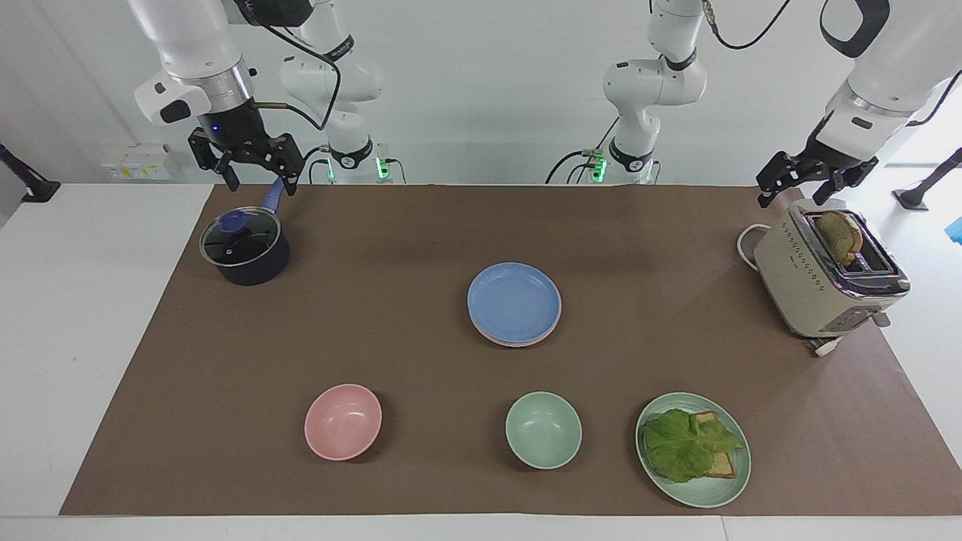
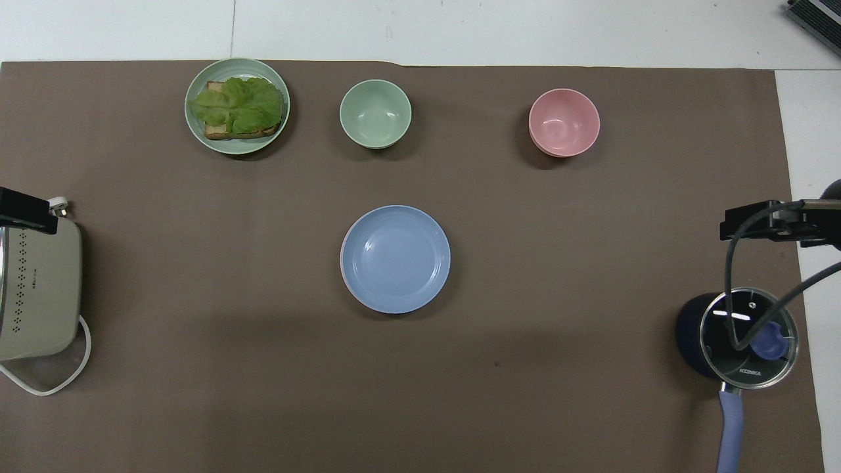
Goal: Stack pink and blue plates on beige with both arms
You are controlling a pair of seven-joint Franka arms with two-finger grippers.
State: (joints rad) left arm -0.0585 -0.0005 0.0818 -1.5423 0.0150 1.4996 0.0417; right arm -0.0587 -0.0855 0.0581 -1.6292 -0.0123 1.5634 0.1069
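Observation:
The blue plate (image 1: 514,302) (image 2: 395,259) lies mid-table on top of a stack. A thin rim of the pink plate (image 1: 518,343) (image 2: 342,263) shows just under it. The beige plate is hidden from both views. My right gripper (image 1: 261,185) hangs open and empty farther from the robots than the pot, at the right arm's end of the table. My left gripper (image 1: 791,197) waits open and empty high by the toaster's end farthest from the robots. Neither gripper touches the plates.
A lidded dark pot (image 1: 244,246) stands nearer the robots than the right gripper. A beige toaster (image 1: 812,285) holding bread is at the left arm's end. Farther from the robots sit a pink bowl (image 1: 343,421), a green bowl (image 1: 543,430) and a mint-green plate (image 1: 706,496) of lettuce on toast.

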